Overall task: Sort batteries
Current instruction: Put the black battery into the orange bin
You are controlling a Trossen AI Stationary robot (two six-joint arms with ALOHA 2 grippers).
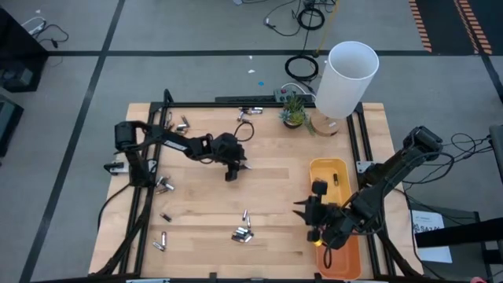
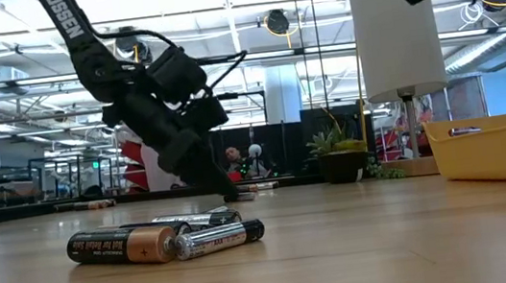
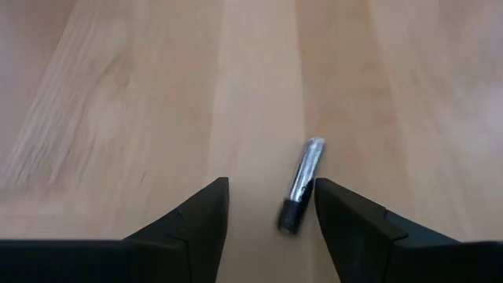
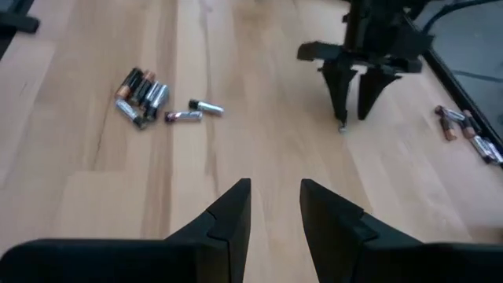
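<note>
Left end effector (image 1: 236, 173) hangs low over the middle of the wooden bench (image 1: 267, 149), fingers spread and grasping nothing; in its wrist view a silvery battery with a dark end (image 3: 301, 185) lies on the wood between the two dark fingers (image 3: 196, 220), close against one of them and slightly slanted. From the low view this same arm slopes down to the bench surface behind a small cluster of batteries (image 2: 164, 239), in which a copper-and-black cell and a silvery one lie side by side, touching. Seen from above, that cluster (image 1: 243, 233) sits near the front edge of the bench, with two more cells just beyond it and well apart from the left end effector. Other batteries are scattered along the left side of the bench (image 1: 163, 185), near the far left corner (image 1: 182, 123) and at the far edge (image 1: 251, 111). Right end effector (image 1: 302, 211) is held above the bench just beside the orange tray (image 1: 328, 167), which stands at the right side of the bench and holds one small cell near its far end; its fingers stand slightly apart with nothing between them, and its wrist view looks across the wood toward the cluster and the other arm. A white lamp (image 1: 343, 79) and a small potted plant (image 1: 293, 108) stand at the far edge of the bench.
</note>
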